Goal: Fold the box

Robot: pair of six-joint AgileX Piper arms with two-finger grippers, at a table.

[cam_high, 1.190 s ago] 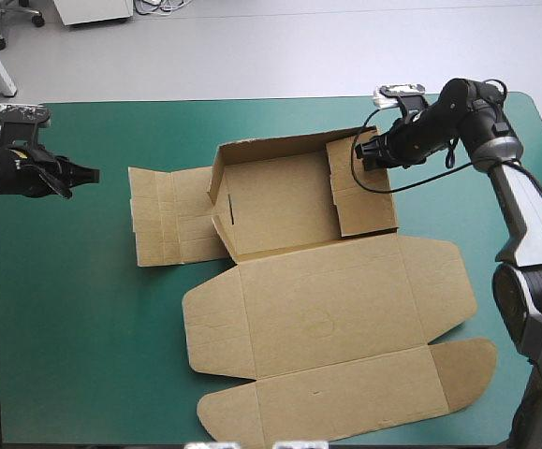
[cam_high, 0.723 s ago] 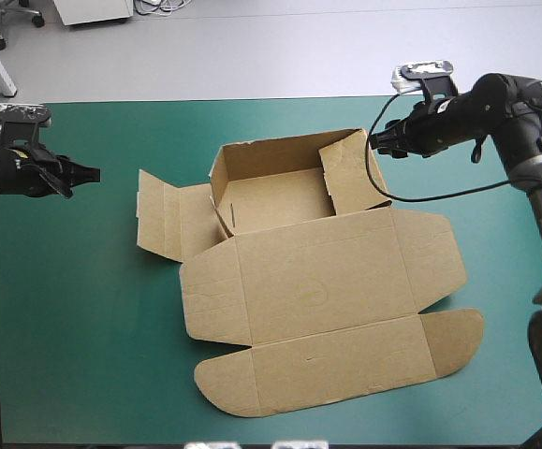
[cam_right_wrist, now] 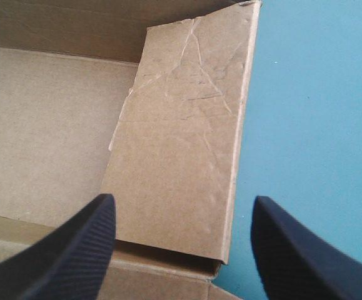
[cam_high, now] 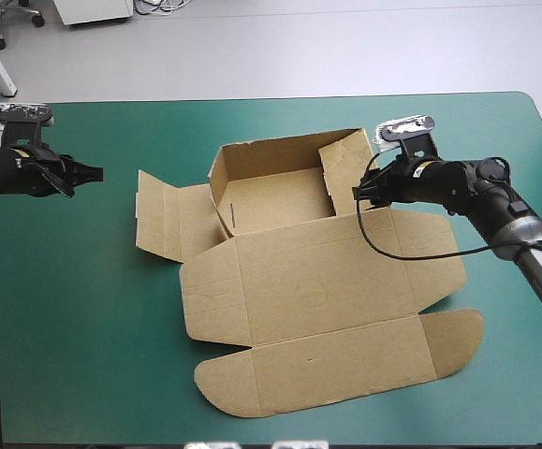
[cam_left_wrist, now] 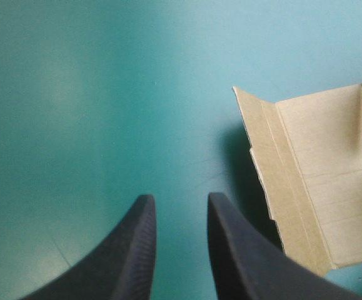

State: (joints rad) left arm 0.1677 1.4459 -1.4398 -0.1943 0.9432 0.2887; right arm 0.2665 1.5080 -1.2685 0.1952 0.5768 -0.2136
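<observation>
Brown box (cam_high: 317,290) — flap (cam_right_wrist: 181,144) creases show in all the views.

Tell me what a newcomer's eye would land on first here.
The brown box dominates mid-table: its tray half formed with walls raised at the far side, its lid flat toward the near edge. The right end effector stands open at the tray's right wall, while the left end effector hangs over the teal-green cover beyond the box's left flap.

Spread end effector (cam_right_wrist: 184,201) hangs above the box (cam_right_wrist: 181,144) wall.
</observation>
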